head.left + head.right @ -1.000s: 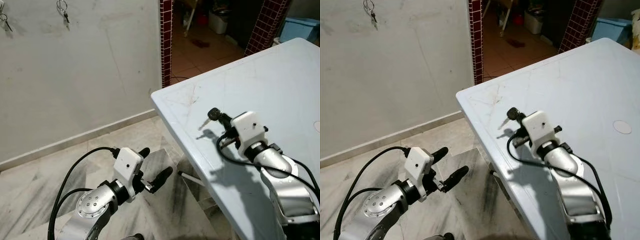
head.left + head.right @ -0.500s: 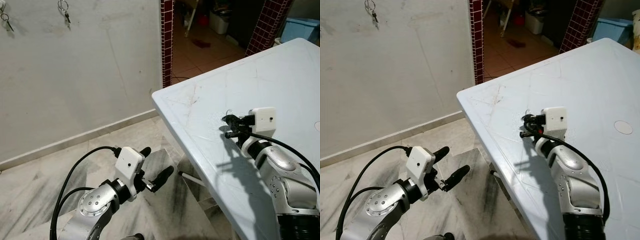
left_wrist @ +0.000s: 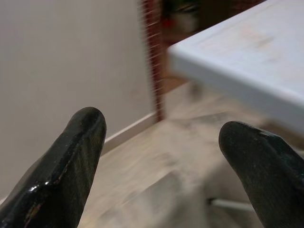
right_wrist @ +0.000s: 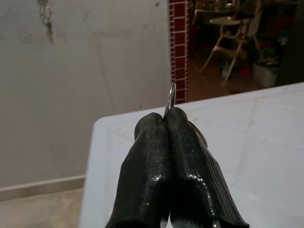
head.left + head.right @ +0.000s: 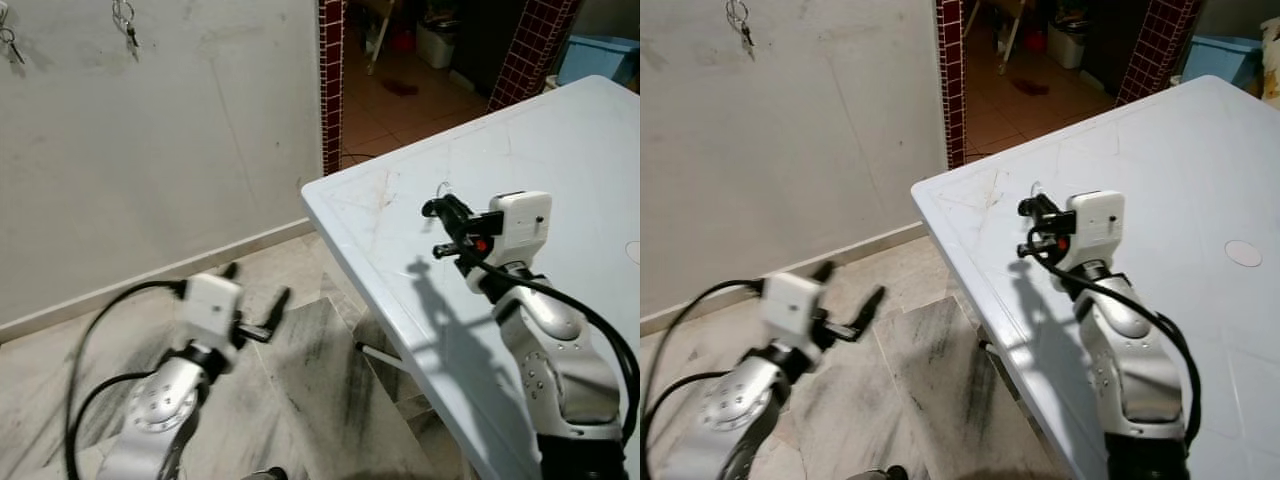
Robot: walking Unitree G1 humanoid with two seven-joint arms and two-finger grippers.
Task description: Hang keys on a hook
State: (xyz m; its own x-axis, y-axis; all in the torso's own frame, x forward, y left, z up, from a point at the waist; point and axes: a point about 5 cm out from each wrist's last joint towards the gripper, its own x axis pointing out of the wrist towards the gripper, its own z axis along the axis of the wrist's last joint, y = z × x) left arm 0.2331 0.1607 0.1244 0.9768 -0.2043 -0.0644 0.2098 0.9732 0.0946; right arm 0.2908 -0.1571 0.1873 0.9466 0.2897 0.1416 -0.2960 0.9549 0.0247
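- Far left on the off-white plaster wall (image 5: 200, 120): two sets of small metal keys on rings, one at the corner (image 5: 8, 40) & a second (image 5: 124, 20) to its right, both already hanging up high. Hooks themselves too small to make out.
- Our left gripper (image 5: 252, 300) hangs low over the grey-veined marble floor (image 5: 320, 390), blurred; wrist view shows its two black fingers (image 3: 71, 161) wide apart w/ nothing between.
- Open floor btw wall & table; a dark-red tiled pillar (image 5: 332, 80) marks the wall's end, w/ a doorway to a tiled room beyond it.
- Pale blue-white plastic table (image 5: 560, 150): its near corner (image 5: 308, 188) juts toward the wall, edge running down to the right below our right arm.
- Our right gripper (image 5: 442, 228) is raised above the table near that corner, pointing toward the wall, fingers pressed together on a thin silver key ring (image 4: 171, 99).
- The ring sticks out edge-on just past the fingertips; any key on it is hidden by the fingers.
- Ring is well apart from the wall keys.
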